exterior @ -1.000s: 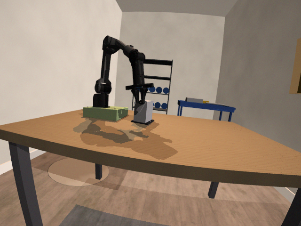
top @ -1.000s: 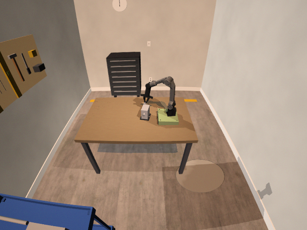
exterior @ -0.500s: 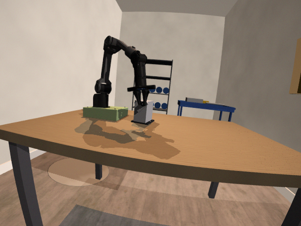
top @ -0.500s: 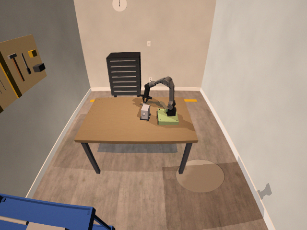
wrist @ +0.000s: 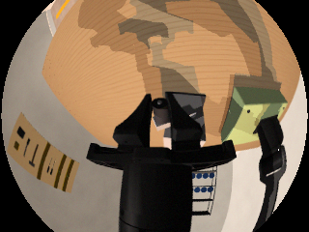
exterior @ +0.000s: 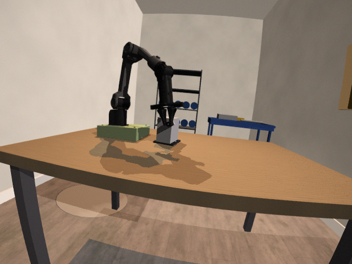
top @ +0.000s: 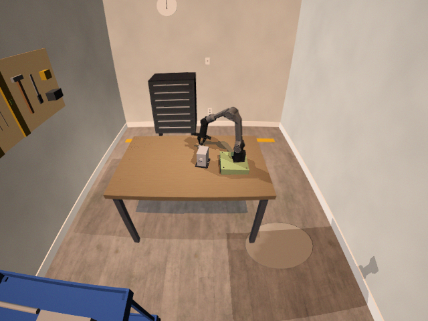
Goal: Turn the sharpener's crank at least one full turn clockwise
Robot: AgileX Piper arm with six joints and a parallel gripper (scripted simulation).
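Sharpener point(top: 202, 156): small grey box on a dark foot, standing on the wooden table point(top: 155, 179) just left of the arm's green base block point(top: 241, 169). A round disc shows on its near face in the top view; the crank must be on the far side, where the arm reaches down behind it.

Gripper point(exterior: 166, 121) points straight down at the sharpener's far upper edge. Fingers set narrow but not shut, clamped on something small. In the wrist view a dark round knob point(wrist: 158, 102) sits between the fingertips, beside the sharpener's top: I take it for the crank handle. The crank arm itself is too small to make out.

Step in hand, by my reading: carrying the handle round its circle. How much of the turn is done cannot be judged from here.

Risks:
- Handle slips out. The hold is on a small knob near the fingertips; if the wrist's path drifts off the crank's true circle, the knob gets levered free.
- Sharpener shifts or tips. It stands free on the table, and any sideways push during the sweep would drag it.
- Fingers knock the body at the bottom of the circle, being close to its wall.
- Wrong direction: clockwise counts from the crank's side, not the near side.
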